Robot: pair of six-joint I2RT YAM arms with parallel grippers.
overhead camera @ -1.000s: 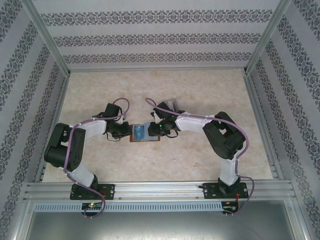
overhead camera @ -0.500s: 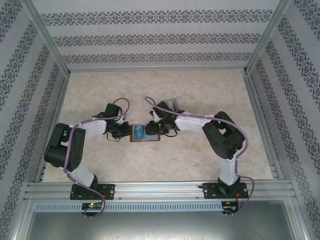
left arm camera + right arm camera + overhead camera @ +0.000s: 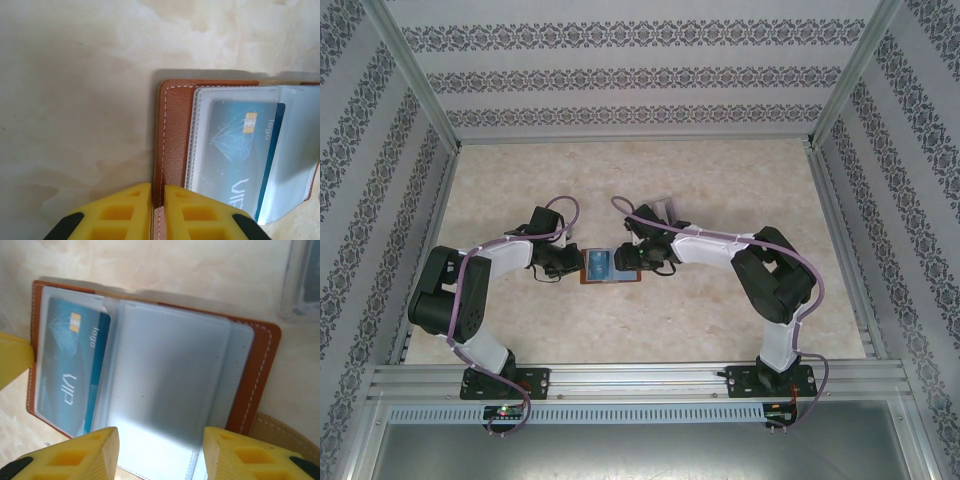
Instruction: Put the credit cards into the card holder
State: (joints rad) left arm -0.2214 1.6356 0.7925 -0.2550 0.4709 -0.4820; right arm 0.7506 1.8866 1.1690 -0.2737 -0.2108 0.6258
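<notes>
I count one card holder (image 3: pixel 610 267), lying open mid-table, and one blue card (image 3: pixel 240 150) tucked in a clear sleeve on the left arm's side. Both arms are elbowed in toward it. Left gripper (image 3: pixel 158 194) is pinching the brown edge, right gripper (image 3: pixel 159 436) hangs over the sleeves, jaws apart.

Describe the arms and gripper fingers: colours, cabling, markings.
Left arm and right arm: black joint housings, white link shells, a purple cable running along each. Left gripper fingers and right gripper fingers: chunky yellow plastic with moulded rectangular pockets, black mounts behind.
</notes>
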